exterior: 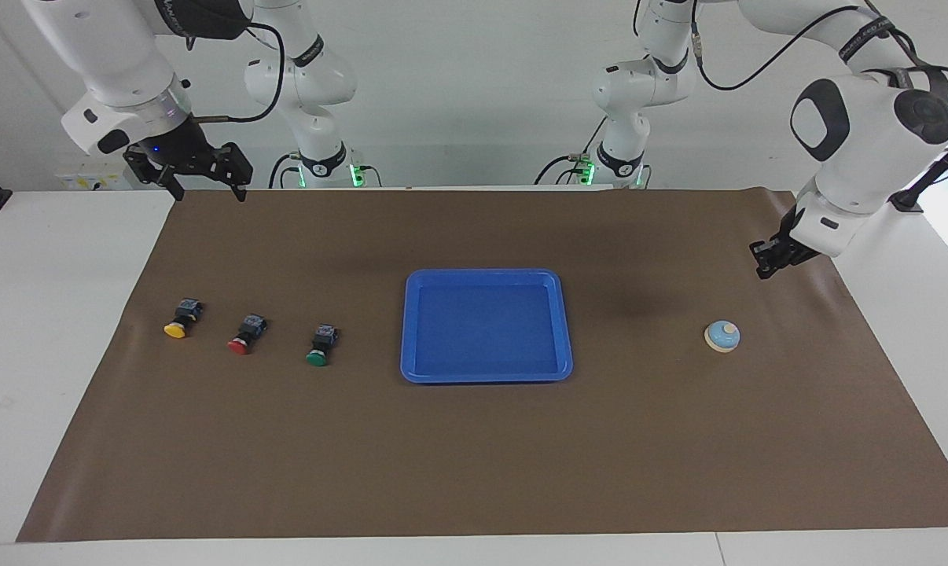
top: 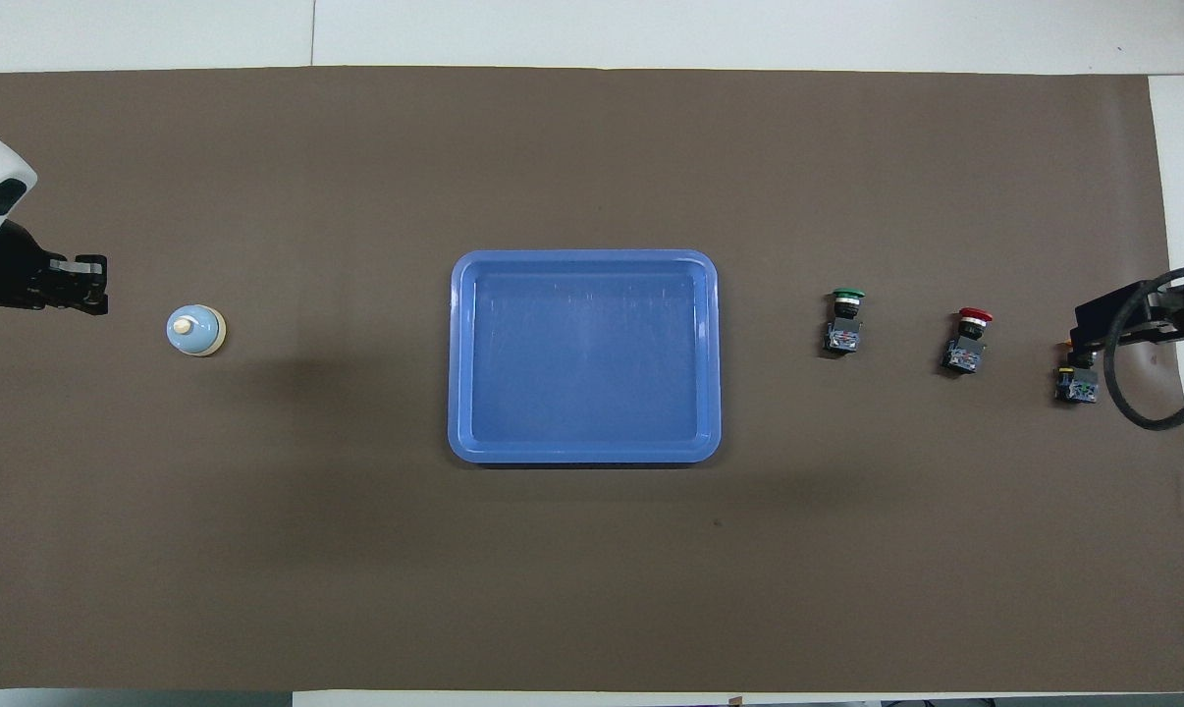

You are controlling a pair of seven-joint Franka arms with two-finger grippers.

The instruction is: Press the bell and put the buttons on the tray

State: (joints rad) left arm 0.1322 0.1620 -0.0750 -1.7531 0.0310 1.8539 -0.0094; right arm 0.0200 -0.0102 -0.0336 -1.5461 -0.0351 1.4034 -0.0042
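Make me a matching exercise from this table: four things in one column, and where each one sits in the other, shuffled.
Things:
1. bell
2. tray
3. yellow button
4. green button

Places:
A. the button closest to the tray
B. middle of the mat
C. toward the left arm's end, alone
D. the button closest to the right arm's end

Pairs: 1-C, 2-B, 3-D, 4-A

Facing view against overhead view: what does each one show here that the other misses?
Only the facing view shows most of both arms, their bases, and the yellow button's cap. Only the overhead view shows the yellow button partly covered by the right gripper, which waits raised with open jaws. Both show the empty tray, the red button and green button on the mat, and the left gripper, jaws shut, in the air near the bell, not touching it.
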